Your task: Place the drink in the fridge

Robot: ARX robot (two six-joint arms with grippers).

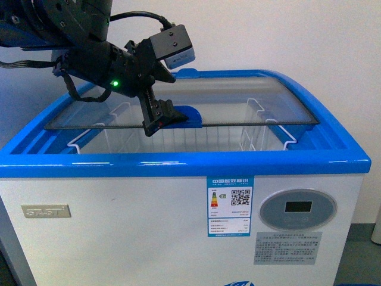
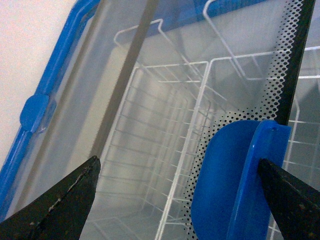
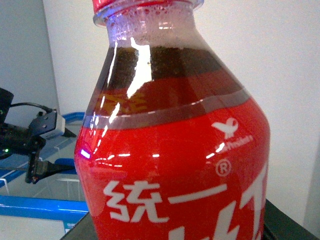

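The fridge (image 1: 178, 220) is a white chest cooler with a blue top rim (image 1: 178, 162) and a glass sliding lid (image 1: 250, 98). The lid's blue handle (image 1: 183, 116) sits at its front edge. My left gripper (image 1: 156, 124) is open and reaches down at this handle. In the left wrist view the handle (image 2: 235, 185) lies between the open gripper's (image 2: 178, 165) black fingers (image 2: 60, 205), close to the right one. My right gripper (image 3: 175, 227) is shut on the drink (image 3: 175, 165), which fills the right wrist view: red cap, dark liquid, red label. The right gripper is out of the front view.
White wire baskets (image 1: 178, 140) show inside the fridge under the glass, also in the left wrist view (image 2: 165, 125). An oval display panel (image 1: 297, 208) and an energy sticker (image 1: 230, 205) are on the front. The left arm (image 3: 22, 137) and the blue rim (image 3: 35, 205) show beyond the drink.
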